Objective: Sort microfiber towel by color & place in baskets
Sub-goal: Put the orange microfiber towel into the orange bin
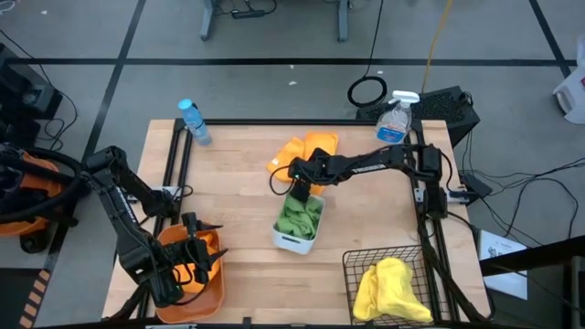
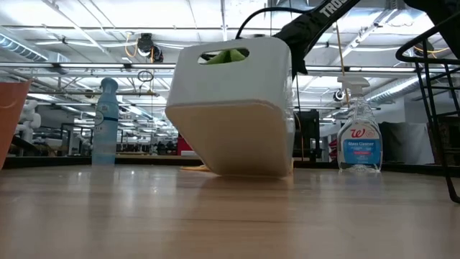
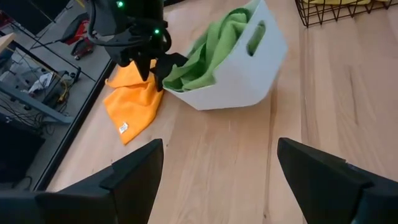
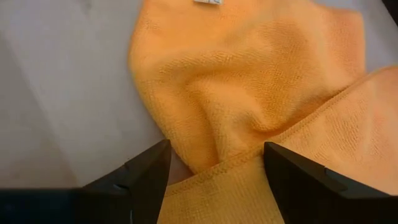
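Note:
The white bin (image 1: 291, 239) (image 2: 237, 122) (image 3: 249, 68) sits mid-table, stuffed with green towels (image 1: 300, 215) (image 3: 205, 56). It is tipped, with its near end raised off the wood. Orange towels (image 1: 306, 148) (image 3: 134, 99) (image 4: 249, 93) lie on the table just beyond it. My right gripper (image 1: 300, 180) (image 3: 155, 65) (image 4: 214, 180) is open, low between the bin's far end and the orange towels. My left gripper (image 1: 196, 249) (image 3: 217, 168) is open and hovers over the orange tub (image 1: 215, 292). The black wire basket (image 1: 352, 265) holds a yellow towel (image 1: 388, 288). My right gripper comes slanting down from the table's right. One finger (image 3: 168, 65) lies against the white bin's far rim (image 3: 177, 84), beside the green cloth. The bin leans toward it, resting on its far bottom edge. Whether the fingertips touch the orange towel (image 4: 211, 149) I cannot tell.
A water bottle (image 1: 194, 121) (image 2: 106, 122) stands at the far left corner. A spray bottle (image 1: 395, 119) (image 2: 358, 140) stands at the far right. Bare wood lies between the white bin and the orange tub, and in front of the bin.

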You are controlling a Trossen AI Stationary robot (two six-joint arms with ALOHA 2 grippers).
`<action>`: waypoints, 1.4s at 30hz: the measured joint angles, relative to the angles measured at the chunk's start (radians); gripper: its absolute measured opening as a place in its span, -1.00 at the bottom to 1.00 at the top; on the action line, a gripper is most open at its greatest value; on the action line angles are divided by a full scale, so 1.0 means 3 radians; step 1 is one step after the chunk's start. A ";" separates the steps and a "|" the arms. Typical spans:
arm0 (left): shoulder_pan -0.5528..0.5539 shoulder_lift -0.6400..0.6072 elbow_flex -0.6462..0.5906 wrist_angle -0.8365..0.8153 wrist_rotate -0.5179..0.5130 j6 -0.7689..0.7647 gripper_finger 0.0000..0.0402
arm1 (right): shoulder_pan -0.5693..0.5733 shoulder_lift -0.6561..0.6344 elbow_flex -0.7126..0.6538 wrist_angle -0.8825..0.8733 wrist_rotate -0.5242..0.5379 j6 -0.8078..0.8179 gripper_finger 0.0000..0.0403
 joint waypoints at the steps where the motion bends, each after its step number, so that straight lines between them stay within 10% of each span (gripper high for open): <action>1: 0.0000 0.0000 0.0000 0.0001 0.0000 0.0000 0.59 | 0.0022 -0.0003 0.0000 0.0008 0.0003 0.0000 0.23; 42: 0.0000 0.0000 -0.0003 0.0018 -0.0054 0.0001 0.59 | 0.0357 -0.0005 0.0834 -0.0803 0.0050 0.0172 0.23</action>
